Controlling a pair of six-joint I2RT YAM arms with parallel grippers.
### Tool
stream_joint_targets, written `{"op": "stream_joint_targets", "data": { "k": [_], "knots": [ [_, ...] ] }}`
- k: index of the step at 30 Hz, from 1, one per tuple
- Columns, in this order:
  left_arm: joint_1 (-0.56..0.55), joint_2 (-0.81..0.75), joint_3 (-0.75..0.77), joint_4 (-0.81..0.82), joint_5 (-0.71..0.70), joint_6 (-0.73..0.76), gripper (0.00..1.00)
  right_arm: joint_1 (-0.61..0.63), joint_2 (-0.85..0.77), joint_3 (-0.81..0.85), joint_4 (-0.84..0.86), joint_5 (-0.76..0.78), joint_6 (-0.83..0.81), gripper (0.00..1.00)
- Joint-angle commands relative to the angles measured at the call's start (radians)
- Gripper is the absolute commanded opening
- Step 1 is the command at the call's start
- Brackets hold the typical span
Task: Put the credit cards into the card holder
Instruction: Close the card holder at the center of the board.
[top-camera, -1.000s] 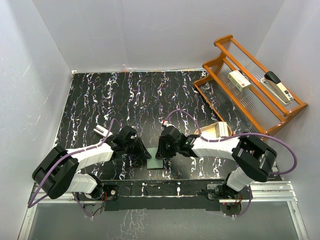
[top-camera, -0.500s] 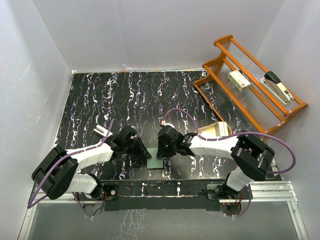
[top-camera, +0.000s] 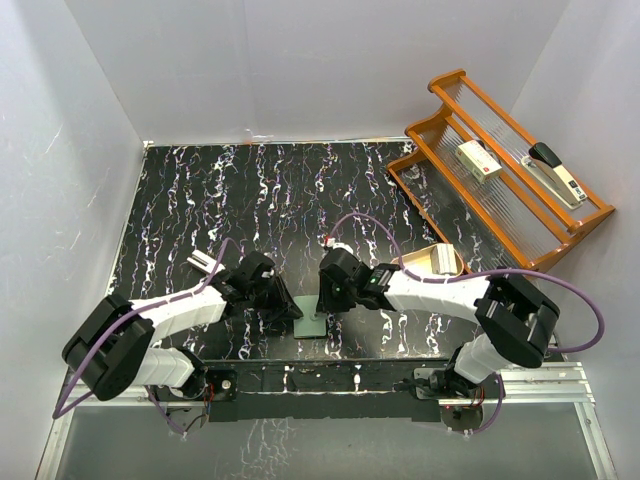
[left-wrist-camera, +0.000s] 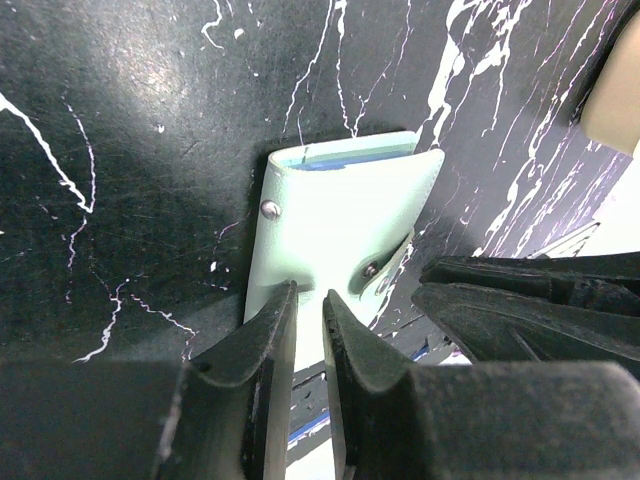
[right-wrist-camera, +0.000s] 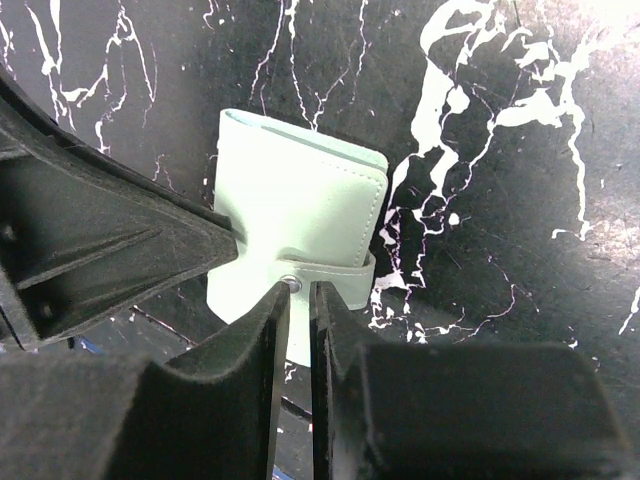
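The card holder (top-camera: 311, 322), a sage-green wallet, lies folded shut on the black table near its front edge. A pale blue credit card edge (left-wrist-camera: 350, 160) shows in its far end in the left wrist view. My left gripper (top-camera: 292, 310) reaches it from the left, tips (left-wrist-camera: 310, 296) low over its near part, jaws almost together with nothing between them. My right gripper (top-camera: 322, 303) comes from the right, tips (right-wrist-camera: 298, 290) at the snap button (right-wrist-camera: 293, 283) on the tab, only a slit between them. Whether the tab is snapped I cannot tell.
A tan bowl-like object (top-camera: 432, 262) sits just behind the right arm. An orange wooden rack (top-camera: 452, 205) stands at the back right with a small box (top-camera: 478, 160) and a stapler (top-camera: 555, 172) on it. The table's front edge lies just in front of the wallet.
The right wrist has shifted a little over the wallet and its jaws closed and eased slightly. The left arm and the wallet have stayed put.
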Motion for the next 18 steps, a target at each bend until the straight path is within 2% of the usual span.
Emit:
{"op": "stream_joint_targets", "data": {
  "k": [1, 8, 12, 18],
  "knots": [
    [-0.011, 0.001, 0.044, -0.053, 0.042, 0.013, 0.16, -0.001, -0.039, -0.021, 0.063, -0.008, 0.021, 0.14],
    [-0.012, 0.016, 0.06, -0.038, 0.065, 0.009, 0.15, 0.0, -0.035, -0.044, 0.084, -0.009, 0.031, 0.16],
    [-0.012, 0.035, 0.036, 0.053, 0.126, -0.017, 0.19, 0.0, -0.032, -0.062, 0.108, -0.006, 0.033, 0.16],
    [-0.014, 0.056, 0.016, 0.117, 0.145, -0.011, 0.22, 0.0, 0.002, -0.069, 0.13, 0.005, 0.033, 0.12]
  ]
}}
